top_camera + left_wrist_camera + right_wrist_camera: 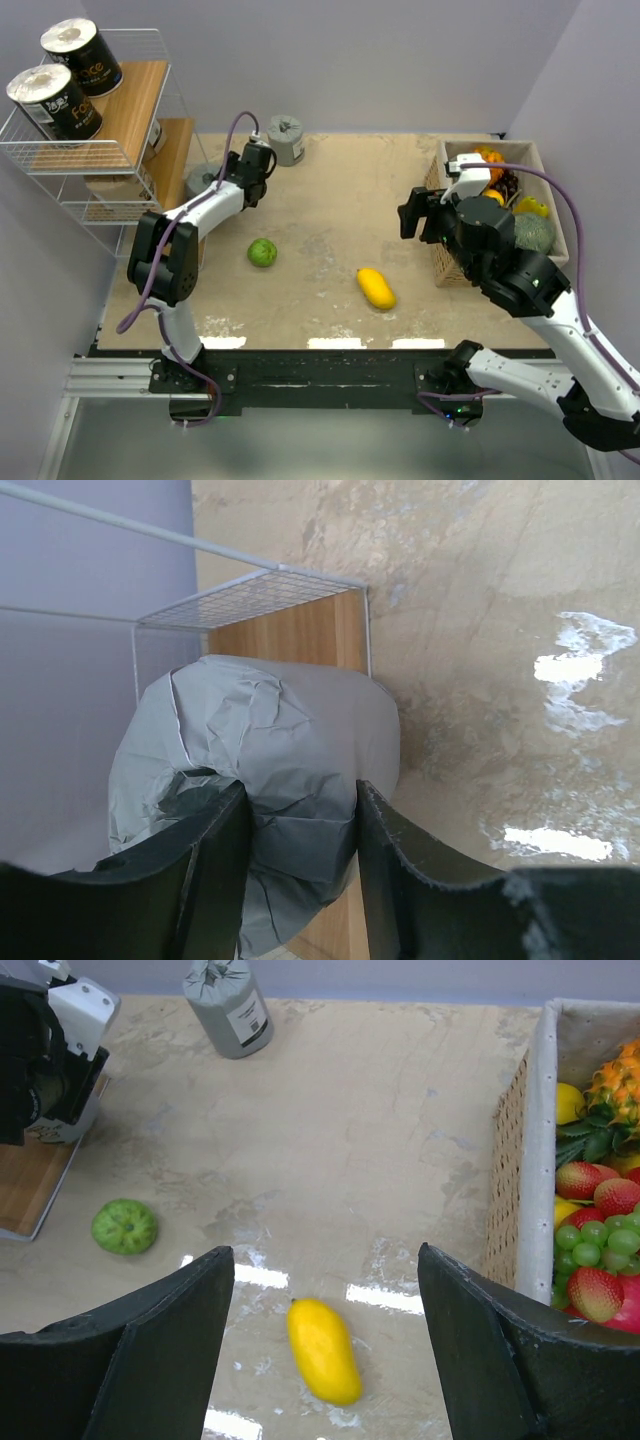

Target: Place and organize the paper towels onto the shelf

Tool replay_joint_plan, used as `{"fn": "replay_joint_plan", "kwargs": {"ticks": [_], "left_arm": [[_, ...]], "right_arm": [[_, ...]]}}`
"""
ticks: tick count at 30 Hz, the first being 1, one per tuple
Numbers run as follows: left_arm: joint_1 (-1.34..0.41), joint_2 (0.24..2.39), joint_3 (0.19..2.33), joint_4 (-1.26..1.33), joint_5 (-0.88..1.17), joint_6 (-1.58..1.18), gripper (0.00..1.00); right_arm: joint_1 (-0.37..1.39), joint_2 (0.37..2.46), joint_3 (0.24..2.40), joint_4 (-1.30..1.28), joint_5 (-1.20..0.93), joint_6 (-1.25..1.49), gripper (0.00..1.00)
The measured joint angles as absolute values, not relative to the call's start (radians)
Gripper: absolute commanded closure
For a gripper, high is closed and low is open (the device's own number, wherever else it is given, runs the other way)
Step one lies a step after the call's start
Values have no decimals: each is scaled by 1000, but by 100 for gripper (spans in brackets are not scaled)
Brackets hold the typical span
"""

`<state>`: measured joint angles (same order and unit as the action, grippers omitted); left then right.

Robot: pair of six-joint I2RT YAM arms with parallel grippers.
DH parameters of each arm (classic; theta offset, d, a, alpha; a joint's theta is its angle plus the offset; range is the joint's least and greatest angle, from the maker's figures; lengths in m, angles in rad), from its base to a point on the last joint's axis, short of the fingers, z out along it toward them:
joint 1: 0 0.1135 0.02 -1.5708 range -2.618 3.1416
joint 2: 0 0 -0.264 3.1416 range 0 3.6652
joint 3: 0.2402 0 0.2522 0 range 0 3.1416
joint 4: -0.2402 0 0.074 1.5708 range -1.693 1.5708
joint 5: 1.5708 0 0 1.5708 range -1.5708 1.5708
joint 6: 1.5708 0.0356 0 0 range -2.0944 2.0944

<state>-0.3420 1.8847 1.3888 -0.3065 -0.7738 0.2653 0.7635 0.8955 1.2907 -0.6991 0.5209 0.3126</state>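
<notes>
Top view. The shelf (135,92) stands at 10 o'clock on the table (330,200). On its top tier the rear black roll (82,56) and the front black roll (54,101) stand upright, touching or very nearly so. The left arm reaches toward 11 o'clock. The left gripper (222,178) is at the table-side edge of a low wooden board, with the held grey roll (203,177) partly hidden beside it. The standing grey roll (286,140) is upright on the table at 12 o'clock, well apart from the shelf. A green fruit (262,252) lies left of centre and a yellow fruit (376,288) toward 5 o'clock. The fruit box (445,262) sits at 3 o'clock. The right gripper (410,214) hangs just beside it, on the 9 o'clock side.

Left wrist view. Both fingers (215,865) press into the crumpled wrap of the held grey roll (270,720), so the jaws are narrow and clamped on it. Shelf wire and board (300,635) lie behind the roll. Cannot tell whether the roll rests on the board.

Right wrist view. The right gripper's jaws stand wide with nothing between them, above bare table. The yellow fruit (323,1350) lies at 6 o'clock, the green fruit (125,1226) at 9 o'clock, and the standing grey roll (228,1005) at 11 o'clock.
</notes>
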Motion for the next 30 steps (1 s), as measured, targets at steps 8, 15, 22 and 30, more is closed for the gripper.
{"fn": "replay_joint_plan", "kwargs": {"ticks": [8,15,22,30], "left_arm": [[-329,1885,1359,-271,-820,317,51],[-306,1889,1359,-236,-838,342,45],[-286,1931,1362,-198,-853,363,37],[-299,1929,1374,-217,-847,362,29]], "right_arm": [[764,887,1296,-708,521,313,22],[764,857,1296,-730,522,313,22],[764,834,1296,-748,525,313,22],[764,822,1296,-749,531,309,21]]}}
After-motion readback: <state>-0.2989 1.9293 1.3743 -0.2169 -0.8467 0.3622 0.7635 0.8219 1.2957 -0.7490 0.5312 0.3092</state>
